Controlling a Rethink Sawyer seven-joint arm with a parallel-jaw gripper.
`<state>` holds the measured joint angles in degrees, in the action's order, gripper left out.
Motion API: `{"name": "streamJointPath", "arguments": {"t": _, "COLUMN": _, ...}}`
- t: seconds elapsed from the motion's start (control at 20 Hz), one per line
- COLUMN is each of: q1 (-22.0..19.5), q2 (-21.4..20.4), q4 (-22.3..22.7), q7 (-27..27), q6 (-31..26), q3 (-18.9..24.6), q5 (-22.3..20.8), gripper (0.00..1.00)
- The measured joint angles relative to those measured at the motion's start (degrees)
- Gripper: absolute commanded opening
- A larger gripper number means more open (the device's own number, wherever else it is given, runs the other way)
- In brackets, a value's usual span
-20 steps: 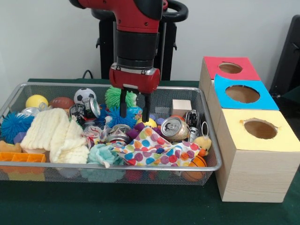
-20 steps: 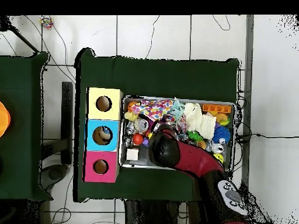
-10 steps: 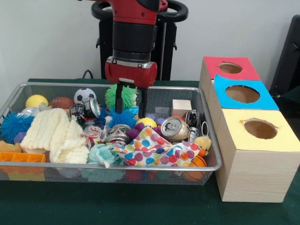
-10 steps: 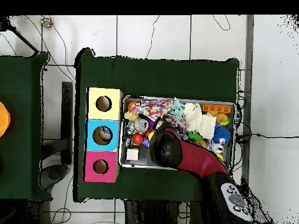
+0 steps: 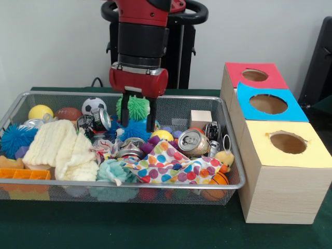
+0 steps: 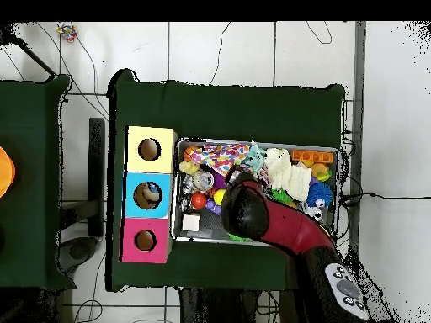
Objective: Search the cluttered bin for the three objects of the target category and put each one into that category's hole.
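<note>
We see the gripper (image 5: 138, 120) hanging over the wire-mesh bin (image 5: 155, 185), its two dark fingers spread apart and holding nothing. Behind them sits a spiky green ball (image 5: 136, 107); below, a spiky blue ball (image 5: 136, 129). A dented can (image 5: 193, 142) lies beside a dotted cloth (image 5: 171, 165). Three wooden boxes (image 5: 282, 179) with round holes stand alongside.

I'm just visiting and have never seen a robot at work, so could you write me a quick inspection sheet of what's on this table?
Surface: dark green cloth-covered table.
Job's things: wire mesh bin; three wooden boxes with round holes, red-topped, blue-topped, yellow-topped.
Clutter: crushed silver can, polka-dot cloth, cream knitted cloth, green spiky ball, soccer ball.
Grippers: red gripper open, empty, above the bin.
Cables: thin wires on the tiled floor.
Surroundings: white wall.
</note>
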<state>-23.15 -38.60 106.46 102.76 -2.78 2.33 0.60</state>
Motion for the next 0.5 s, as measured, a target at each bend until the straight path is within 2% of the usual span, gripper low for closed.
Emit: {"name": "streamJointPath", "arguments": {"t": 0.5, "q1": -3.19, "q2": 1.80, "q4": -5.79, "q7": 0.00, "q6": -0.31, "q3": -0.41, "q5": -0.01, "gripper": 1.00}}
